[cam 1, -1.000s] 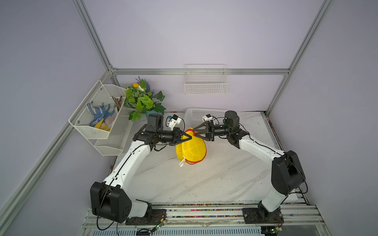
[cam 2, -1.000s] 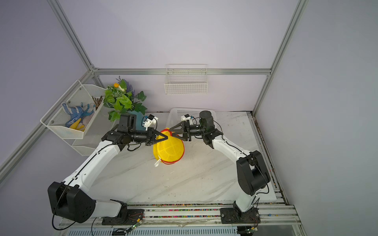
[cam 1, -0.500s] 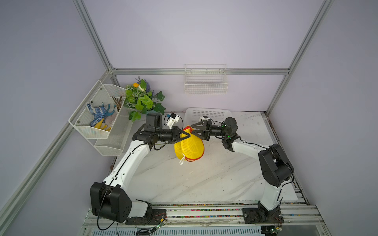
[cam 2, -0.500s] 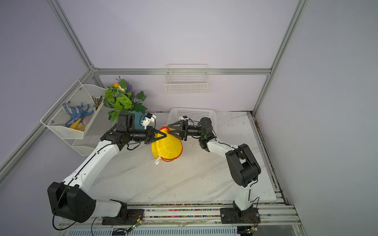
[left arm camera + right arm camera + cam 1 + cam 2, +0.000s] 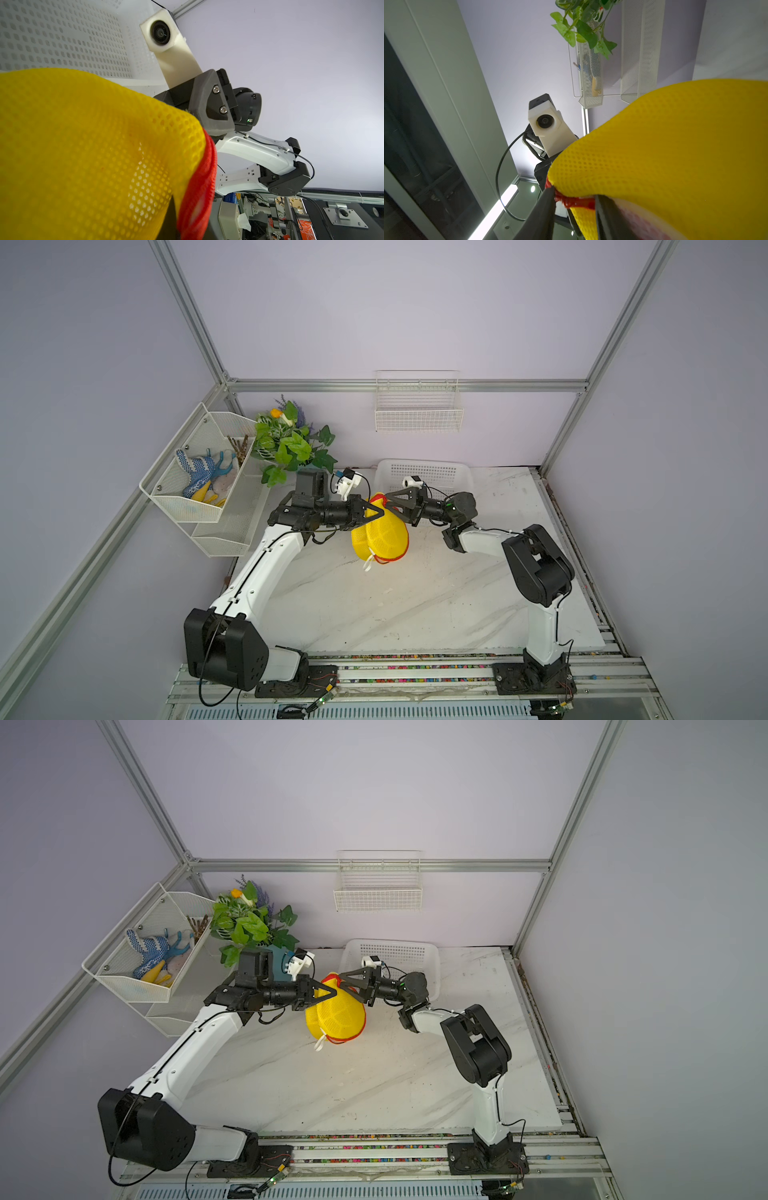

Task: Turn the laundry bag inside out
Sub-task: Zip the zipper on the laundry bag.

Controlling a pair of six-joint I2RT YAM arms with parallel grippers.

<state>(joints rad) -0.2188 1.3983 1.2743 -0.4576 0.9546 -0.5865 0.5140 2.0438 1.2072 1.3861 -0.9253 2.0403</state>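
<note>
In both top views the laundry bag hangs above the desk, suspended by its top edge from the left end effector, which is clamped shut on it, presumably to present the mouth. Left wrist view: yellow mesh hides those jaws. Right wrist view: the right end effector stands part-open astride the red trim, with no pinch evident.
</note>
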